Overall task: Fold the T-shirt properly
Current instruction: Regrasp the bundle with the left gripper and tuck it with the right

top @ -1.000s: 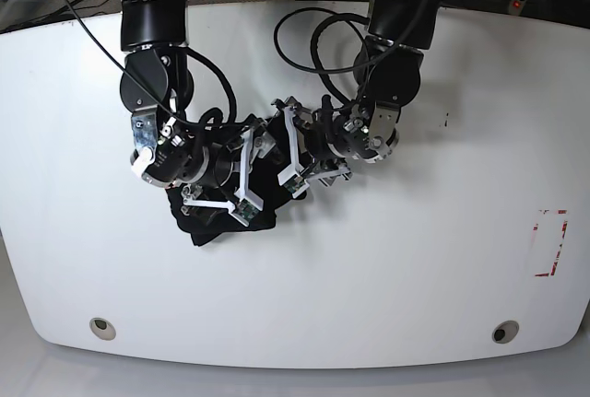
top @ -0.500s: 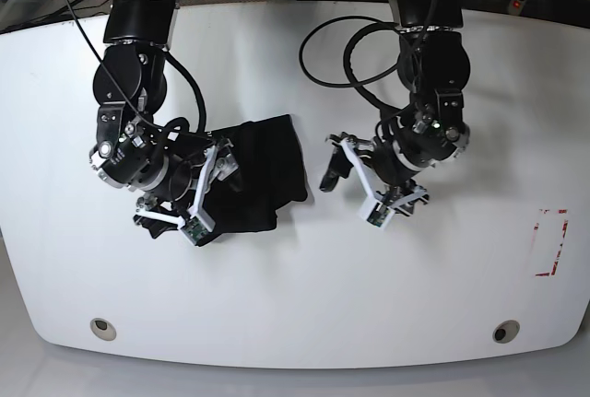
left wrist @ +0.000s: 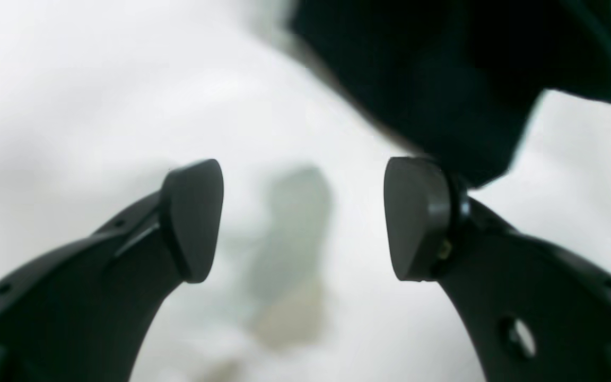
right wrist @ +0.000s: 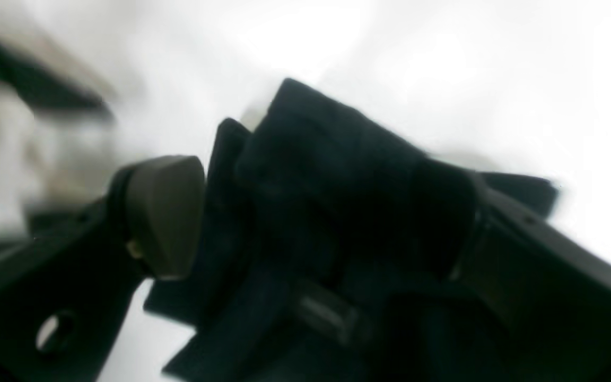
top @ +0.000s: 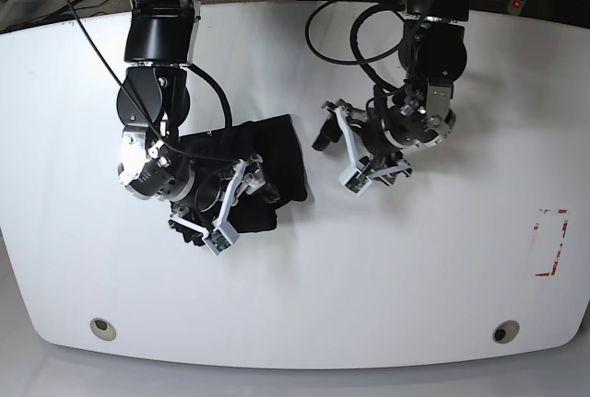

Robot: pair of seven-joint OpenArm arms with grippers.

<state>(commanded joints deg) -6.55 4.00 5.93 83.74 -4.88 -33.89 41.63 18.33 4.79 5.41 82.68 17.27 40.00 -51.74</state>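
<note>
The left gripper (left wrist: 305, 220), jaws apart and released, is beside the T-shirt (top: 279, 153); the right gripper (right wrist: 308, 217), jaws parted, is over it.

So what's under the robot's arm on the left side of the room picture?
Black cloth, with white table around it. The arm hides part of the cloth.

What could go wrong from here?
The T-shirt is bunched, with layers overlapping under the open right pincer; closing there might catch several layers and crease them together. The left pincer is open over bare table, its fingers beside the cloth, so closing now would likely miss it and leave one side unguided.
</note>
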